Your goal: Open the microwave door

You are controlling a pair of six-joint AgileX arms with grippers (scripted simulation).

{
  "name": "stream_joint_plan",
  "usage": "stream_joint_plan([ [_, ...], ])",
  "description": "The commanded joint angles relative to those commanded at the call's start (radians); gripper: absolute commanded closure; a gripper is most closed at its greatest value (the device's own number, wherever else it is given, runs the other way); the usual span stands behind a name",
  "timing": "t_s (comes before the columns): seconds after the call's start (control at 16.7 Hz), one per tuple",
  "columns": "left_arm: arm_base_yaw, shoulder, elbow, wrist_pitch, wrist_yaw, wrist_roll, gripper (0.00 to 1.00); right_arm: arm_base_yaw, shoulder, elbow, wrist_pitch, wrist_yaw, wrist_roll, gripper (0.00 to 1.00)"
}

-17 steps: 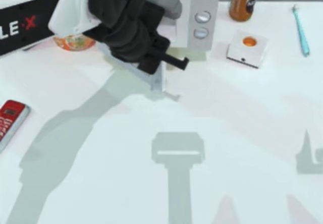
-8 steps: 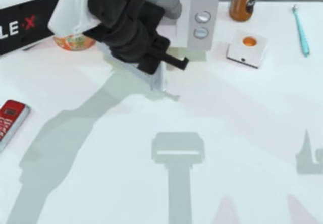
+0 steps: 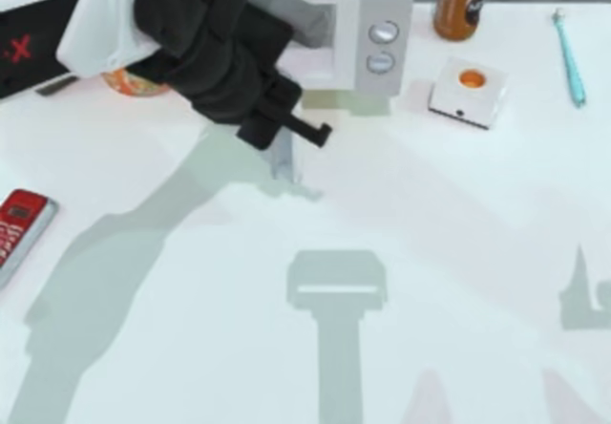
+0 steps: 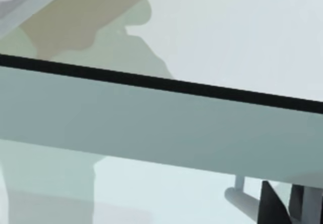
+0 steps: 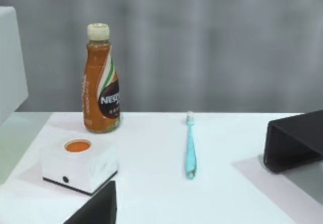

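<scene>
Microwave door point(image 3: 286, 152) mostly hidden under left tool point(image 3: 304, 128).

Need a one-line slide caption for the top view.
Left gripper pulls the small white microwave's flat white door open.

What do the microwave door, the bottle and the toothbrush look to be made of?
Microwave door: seemingly opaque plastic or metal; the table does not show through it in the left wrist view.
Bottle: probably glossy plastic, brown liquid inside, cream cap.
Toothbrush: smooth turquoise plastic, by its look.
</scene>
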Motion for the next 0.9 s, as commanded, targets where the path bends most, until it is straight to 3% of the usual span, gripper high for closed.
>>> stream_joint_plan([
  [0.9, 0.008, -0.009, -0.012, 0.001, 0.012, 0.019, 1.0, 0.0, 0.0, 0.0, 0.0, 0.0, 0.0, 0.0],
])
